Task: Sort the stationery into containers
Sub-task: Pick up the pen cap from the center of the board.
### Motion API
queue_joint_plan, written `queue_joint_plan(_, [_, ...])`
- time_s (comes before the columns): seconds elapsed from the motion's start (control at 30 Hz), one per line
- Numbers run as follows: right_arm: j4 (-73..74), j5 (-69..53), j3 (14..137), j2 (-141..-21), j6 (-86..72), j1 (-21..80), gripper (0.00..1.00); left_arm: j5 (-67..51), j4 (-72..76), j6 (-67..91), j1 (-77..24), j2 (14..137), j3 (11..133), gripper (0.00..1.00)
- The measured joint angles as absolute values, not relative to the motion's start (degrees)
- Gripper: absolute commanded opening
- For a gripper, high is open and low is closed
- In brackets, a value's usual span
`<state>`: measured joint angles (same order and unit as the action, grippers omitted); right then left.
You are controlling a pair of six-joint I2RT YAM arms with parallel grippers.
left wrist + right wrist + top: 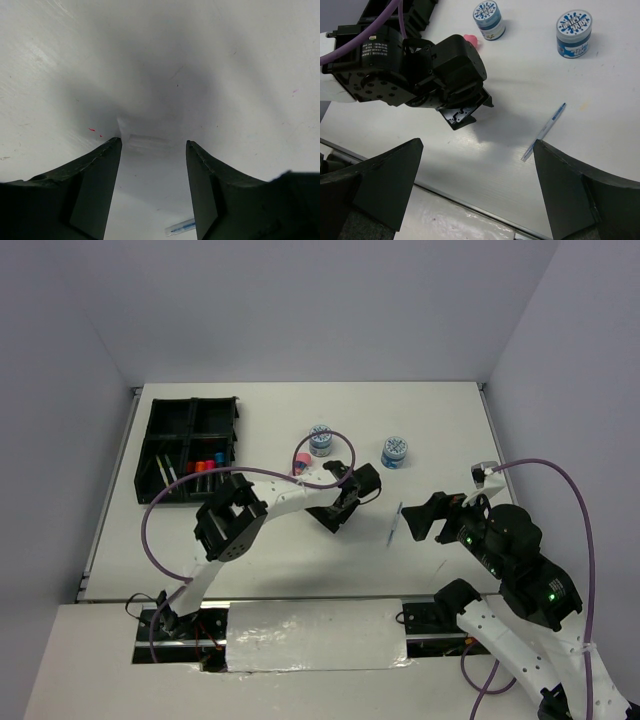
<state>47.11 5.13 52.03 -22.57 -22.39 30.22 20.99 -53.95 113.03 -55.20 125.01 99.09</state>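
Note:
The black organiser tray [165, 430] sits at the far left and holds thin pens [166, 472] and short markers with red and blue caps [206, 467]. Two round blue-white tubs [320, 440] [394, 451] stand mid-table, also seen as tubs [489, 17] [574, 31]. A pink tube [300, 462] [471, 40] peeks out behind the left arm. A grey-blue pen [393, 523] [544, 131] [181, 227] lies between the arms. My left gripper [335, 517] [153, 141] [465, 112] is open just above bare table, left of the pen. My right gripper [425, 515] [476, 145] hangs wide open, right of the pen.
White table [270, 560] with grey walls on three sides. A taped strip [315, 635] runs along the near edge between the arm bases. Purple cables [150, 525] loop off both arms.

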Motion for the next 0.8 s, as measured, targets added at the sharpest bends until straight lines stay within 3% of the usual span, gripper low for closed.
queue_joint_plan(0.27, [47.1, 5.2, 52.0, -22.6, -22.4, 30.2, 1.0, 21.2, -53.6, 113.0, -55.2, 125.0, 99.0, 0.69])
queue_joint_plan(0.43, [47.1, 5.3, 52.0, -22.6, -22.4, 30.2, 1.0, 21.3, -53.6, 113.0, -55.2, 125.0, 98.9, 0.63])
queue_joint_plan(0.8, [47.1, 5.4, 52.0, -22.7, -22.4, 30.2, 1.0, 23.1, -52.1, 107.7, -55.3, 125.4, 99.4, 0.72])
